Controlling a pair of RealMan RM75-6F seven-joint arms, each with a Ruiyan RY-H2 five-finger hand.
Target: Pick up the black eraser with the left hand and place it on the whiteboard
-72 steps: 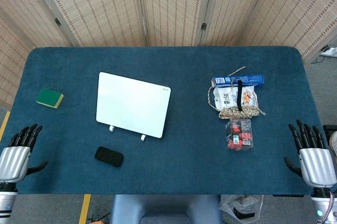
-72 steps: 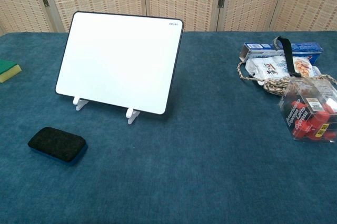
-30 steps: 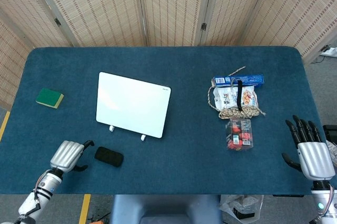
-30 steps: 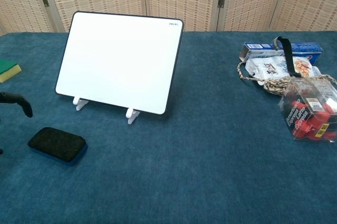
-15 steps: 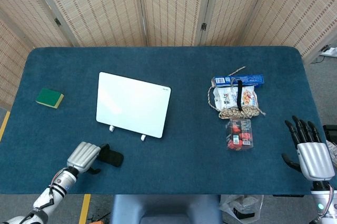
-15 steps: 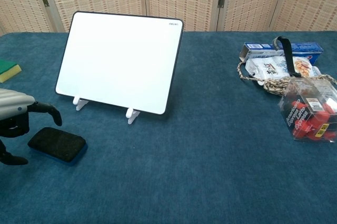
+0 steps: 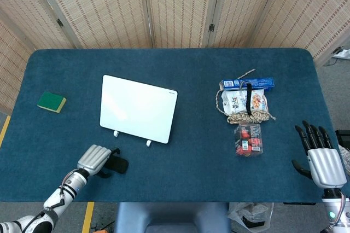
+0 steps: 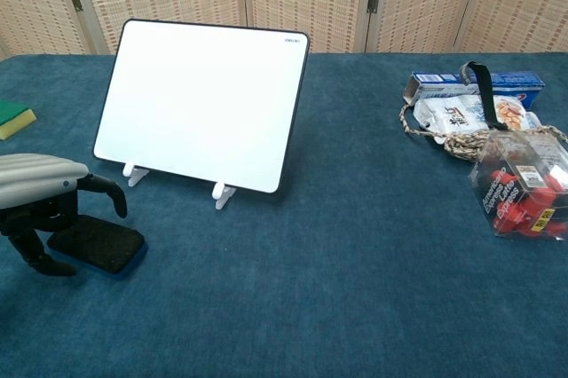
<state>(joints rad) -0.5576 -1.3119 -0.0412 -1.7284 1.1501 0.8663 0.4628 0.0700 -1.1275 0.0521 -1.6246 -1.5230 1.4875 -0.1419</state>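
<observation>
The black eraser (image 8: 105, 246) lies flat on the blue table cloth, in front of the whiteboard's left foot. My left hand (image 8: 43, 199) arches over the eraser's left end, fingers (image 8: 105, 190) curved above it and thumb down by its near side; the hand is closing on the eraser. From the head view the left hand (image 7: 97, 159) covers the left part of the eraser (image 7: 118, 165). The whiteboard (image 7: 138, 108) leans back on two white feet, and it also shows as the whiteboard (image 8: 204, 103) in the chest view. My right hand (image 7: 317, 158) rests open, fingers spread, at the table's right front corner.
A green sponge (image 7: 51, 102) lies at the far left. On the right sit a blue box (image 7: 246, 84), a snack bag wound with rope (image 7: 247, 103) and a clear pack of red items (image 7: 249, 139).
My left hand has moved right from the table's front left corner until its fingers arch over the eraser. The eraser has stayed where it was. The right hand has barely shifted.
</observation>
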